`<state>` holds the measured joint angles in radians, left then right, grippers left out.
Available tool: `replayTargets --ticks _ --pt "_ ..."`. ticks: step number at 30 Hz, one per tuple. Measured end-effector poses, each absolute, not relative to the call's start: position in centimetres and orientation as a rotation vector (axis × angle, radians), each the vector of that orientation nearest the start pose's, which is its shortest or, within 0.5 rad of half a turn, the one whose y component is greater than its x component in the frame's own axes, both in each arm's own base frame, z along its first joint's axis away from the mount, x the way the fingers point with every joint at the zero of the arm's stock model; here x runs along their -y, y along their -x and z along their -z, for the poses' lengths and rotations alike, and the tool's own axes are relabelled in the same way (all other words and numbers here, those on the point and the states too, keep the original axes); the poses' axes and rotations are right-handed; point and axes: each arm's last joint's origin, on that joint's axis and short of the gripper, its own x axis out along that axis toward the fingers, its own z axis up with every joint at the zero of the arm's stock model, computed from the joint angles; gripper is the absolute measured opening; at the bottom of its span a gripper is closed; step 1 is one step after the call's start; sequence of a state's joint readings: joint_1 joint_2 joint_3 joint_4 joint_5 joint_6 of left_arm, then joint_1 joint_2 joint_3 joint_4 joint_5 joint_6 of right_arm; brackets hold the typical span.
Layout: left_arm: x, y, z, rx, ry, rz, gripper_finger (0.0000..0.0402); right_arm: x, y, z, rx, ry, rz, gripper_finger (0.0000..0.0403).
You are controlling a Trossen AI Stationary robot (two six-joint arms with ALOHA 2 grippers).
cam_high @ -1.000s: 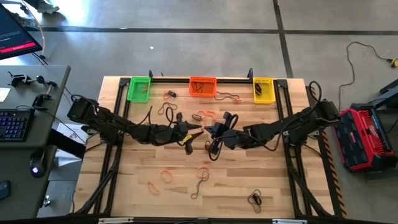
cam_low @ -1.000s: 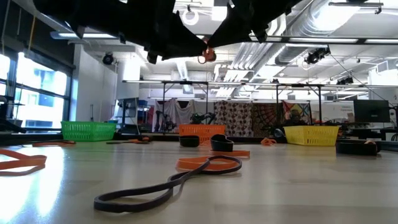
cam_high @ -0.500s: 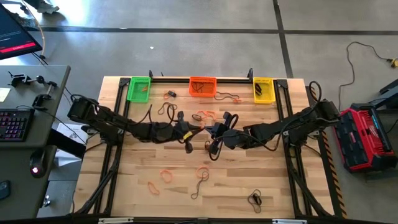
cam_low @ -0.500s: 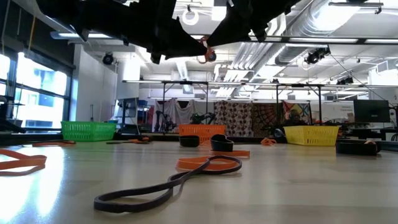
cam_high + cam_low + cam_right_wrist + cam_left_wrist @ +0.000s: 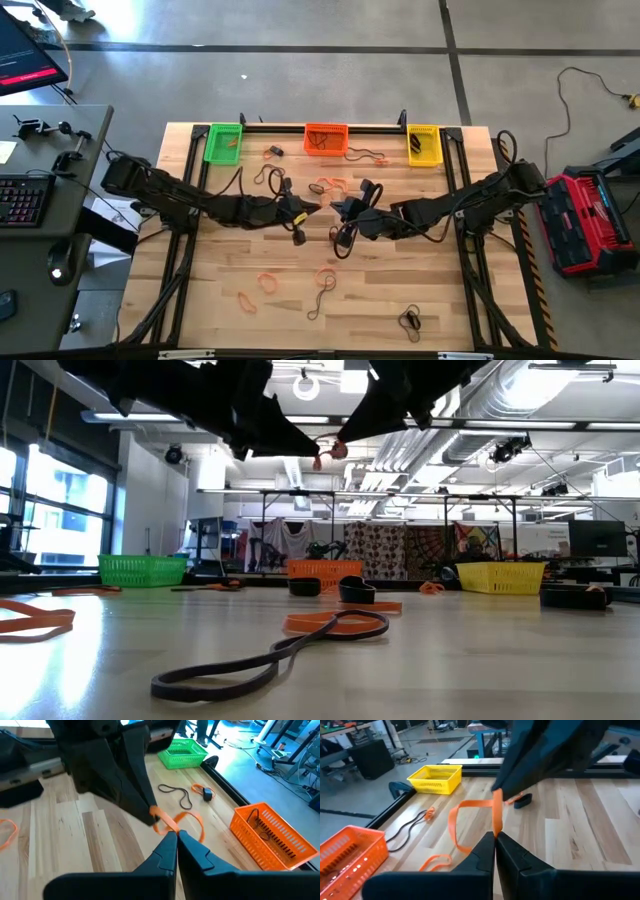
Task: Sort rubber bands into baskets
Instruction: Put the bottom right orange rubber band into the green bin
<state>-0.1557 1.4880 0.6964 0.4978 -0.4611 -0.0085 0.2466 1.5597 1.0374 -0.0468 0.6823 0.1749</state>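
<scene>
Over mid-table your left gripper (image 5: 318, 206) and right gripper (image 5: 334, 207) meet tip to tip, both pinched on one orange rubber band (image 5: 470, 817) held in the air. Pull apart now and you risk it stretching, then snapping free, well short of the orange basket (image 5: 326, 139).

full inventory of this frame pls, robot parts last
Baskets: 3 along the far edge; green, orange, yellow.
Held band: 1, orange, hanging slack between both tools above mid-table.
Loose bands: many, orange, brown and black, scattered over the table; exact count unclear.
Bands in baskets: some show in all three, count unclear.
Red case: 1, on the floor right of the table.
Keyboard: 1, on the desk at left.
Left tool: shut on the held band, mid-table.
Right tool: shut on the same band, facing the left tool.
</scene>
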Motion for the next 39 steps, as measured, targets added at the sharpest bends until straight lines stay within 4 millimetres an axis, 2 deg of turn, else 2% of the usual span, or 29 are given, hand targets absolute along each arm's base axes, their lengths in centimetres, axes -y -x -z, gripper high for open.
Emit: replayTargets --ticks 7,15,19,23,27,34,39 --pt "2.5 -29.5 -21.4 -0.301 -0.070 -0.330 0.0000 -6.4 -32.9 -24.8 -0.480 0.094 0.468 0.0012" --pt "2.0 -29.3 -21.2 -0.335 -0.073 -0.340 0.0000 -6.4 -32.9 -24.8 -0.478 0.087 0.471 0.0103" --pt "1.3 -29.0 -21.2 -0.374 -0.067 -0.369 0.0000 -6.4 -32.9 -24.8 -0.479 0.087 0.471 0.0122" --pt "-0.1 -28.0 -21.7 -0.416 -0.039 -0.422 0.0000 -6.4 -32.9 -24.7 -0.486 0.091 0.472 0.0113" --pt "-1.9 -26.4 -22.7 -0.461 -0.018 -0.494 0.0000 -6.4 -32.8 -24.7 -0.493 0.094 0.472 0.0087" --pt "-5.2 -22.6 -24.2 -0.564 0.002 -0.646 0.0000 -6.2 -32.7 -24.4 -0.525 0.105 0.471 0.0036" --pt "-7.5 -19.7 -24.7 -0.633 0.086 -0.764 0.0000 -5.8 -32.7 -24.3 -0.538 0.108 0.480 0.0008"
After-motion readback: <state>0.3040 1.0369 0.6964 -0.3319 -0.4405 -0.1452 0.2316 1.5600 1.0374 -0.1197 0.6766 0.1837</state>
